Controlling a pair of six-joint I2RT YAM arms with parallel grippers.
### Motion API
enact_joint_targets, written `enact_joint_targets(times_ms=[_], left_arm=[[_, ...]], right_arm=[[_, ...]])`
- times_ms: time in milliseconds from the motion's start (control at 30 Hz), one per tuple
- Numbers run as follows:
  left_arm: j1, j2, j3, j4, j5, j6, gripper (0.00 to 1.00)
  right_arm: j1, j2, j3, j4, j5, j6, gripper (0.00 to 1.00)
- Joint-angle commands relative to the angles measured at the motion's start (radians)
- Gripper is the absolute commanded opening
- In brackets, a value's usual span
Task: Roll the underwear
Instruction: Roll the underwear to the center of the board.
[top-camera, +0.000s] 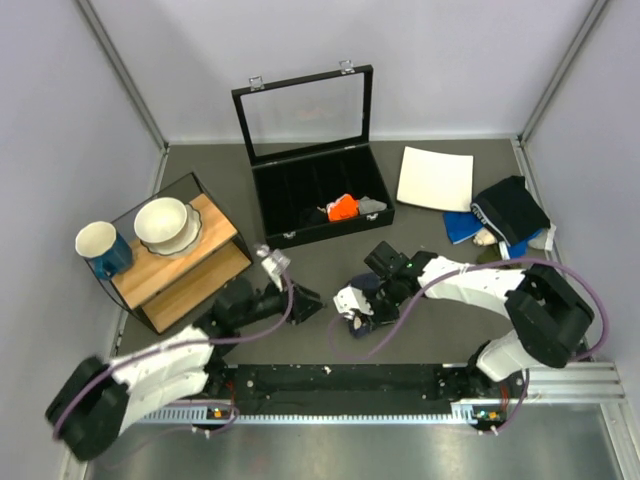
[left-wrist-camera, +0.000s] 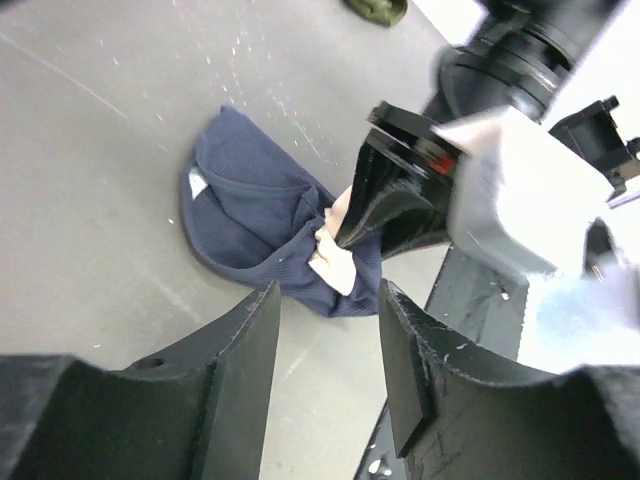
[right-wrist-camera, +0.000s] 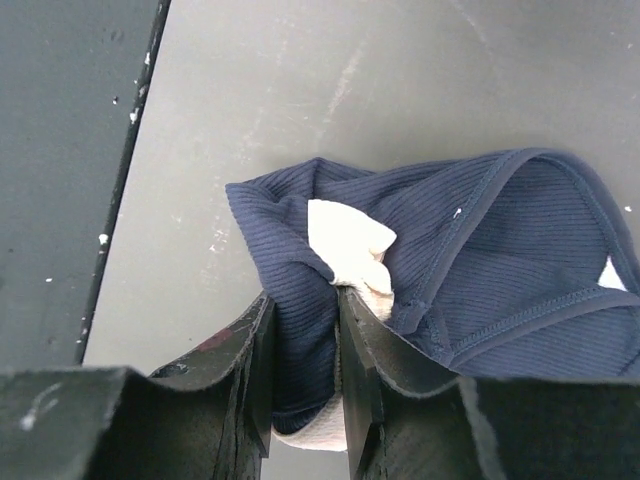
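The dark navy-blue fabric underwear (right-wrist-camera: 500, 260) with a pale beige waistband lies bunched on the grey table (top-camera: 330, 255), between the two arms. The right gripper (right-wrist-camera: 303, 300) pinches one fold of it tightly. The left gripper (left-wrist-camera: 328, 292), just beside it, has its jaws parted and holds nothing.

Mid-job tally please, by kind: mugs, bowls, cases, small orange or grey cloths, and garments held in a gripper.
Mugs: 1, the mug on the shelf
Bowls: 1, the bowl beside it
Cases: 1, the black case, lid open
Small cloths: 2, the orange cloth and the grey cloth
Held garments: 1, the underwear in the right gripper
Total: 6
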Motion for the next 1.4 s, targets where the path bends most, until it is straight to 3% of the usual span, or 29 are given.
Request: enact_joint_targets(times_ms=[0,67,200,433,500,733,1000,1367], left_arm=[[0.000,-0.260,-0.107,0.002,-0.060,0.223,0.50],[-0.003,-0.368,-0.159,0.051,-0.020,0.257,0.53],[-0.038,-0.421,-0.225,0.148,0.046,0.304,0.54],[-0.279,-0.210,-0.075,0.019,-0.058,0.528,0.56],[-0.352,-0.130,-0.031,-0.023,-0.099,0.629,0.56],[-0.422,0.224,0.249,-0.188,-0.152,0.840,0.59],[-0.431,0.388,0.367,-0.229,-0.081,0.915,0.59],[-0.434,0.531,0.454,-0.287,-0.136,0.970,0.60]], right_arm=[[-0.087,0.123,0.089,-0.253,-0.248,0.027,0.12],[-0.111,0.199,0.132,-0.353,-0.313,0.013,0.12],[-0.164,0.363,0.270,-0.548,-0.459,-0.060,0.10],[-0.277,0.545,0.421,-0.703,-0.534,-0.091,0.09],[-0.300,0.570,0.439,-0.709,-0.549,-0.076,0.10],[-0.311,0.613,0.433,-0.703,-0.516,-0.081,0.10],[-0.311,0.636,0.449,-0.694,-0.514,-0.071,0.11],[-0.312,0.633,0.444,-0.679,-0.510,-0.053,0.13]])
